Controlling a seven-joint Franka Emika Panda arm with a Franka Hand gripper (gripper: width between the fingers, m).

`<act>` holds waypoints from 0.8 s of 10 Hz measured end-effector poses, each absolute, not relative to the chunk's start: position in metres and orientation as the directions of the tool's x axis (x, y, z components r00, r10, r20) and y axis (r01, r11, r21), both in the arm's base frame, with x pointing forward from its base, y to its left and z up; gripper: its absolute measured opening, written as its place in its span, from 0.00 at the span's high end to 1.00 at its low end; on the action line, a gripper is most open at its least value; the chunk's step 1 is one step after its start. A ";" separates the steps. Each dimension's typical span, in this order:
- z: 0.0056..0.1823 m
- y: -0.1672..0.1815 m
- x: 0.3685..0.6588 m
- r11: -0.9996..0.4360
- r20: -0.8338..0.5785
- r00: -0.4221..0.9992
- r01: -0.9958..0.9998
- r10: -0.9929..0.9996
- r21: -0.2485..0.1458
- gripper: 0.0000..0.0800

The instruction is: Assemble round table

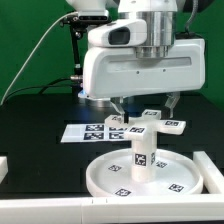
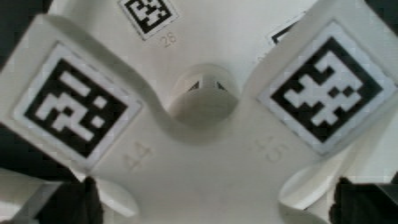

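Three parts of the round table seem already stacked: the big round disc lies flat on the black table, the short leg stands upright on its middle, and the branched foot piece sits on top of the leg. The gripper hangs just above the foot piece with its fingers spread wide, and it holds nothing. In the wrist view the foot piece fills the picture, its center almost under the camera, with the tagged arms going out to both sides.

I think the step in hand is to grasp the foot piece and turn it onto the leg. To do it well, the fingers should come down straight, on both sides of the center, not on the arms. Close gently, so the leg does not tilt or shift on the disc.
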State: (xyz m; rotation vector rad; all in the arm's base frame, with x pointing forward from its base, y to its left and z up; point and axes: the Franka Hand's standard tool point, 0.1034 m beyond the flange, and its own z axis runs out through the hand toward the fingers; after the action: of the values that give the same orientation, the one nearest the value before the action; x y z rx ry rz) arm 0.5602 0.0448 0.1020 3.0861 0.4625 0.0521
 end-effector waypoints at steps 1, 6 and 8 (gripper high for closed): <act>0.099 0.045 0.559 -0.956 0.027 0.956 0.292 0.293 0.026 0.19; 0.096 0.041 0.560 -0.963 0.046 0.962 0.267 0.269 0.037 0.45; 0.096 0.041 0.560 -0.967 0.046 0.966 0.251 0.253 0.036 0.45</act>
State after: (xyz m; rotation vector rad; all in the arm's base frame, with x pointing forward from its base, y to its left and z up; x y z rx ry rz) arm 0.5605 0.0412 0.0960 3.0854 0.3954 0.0789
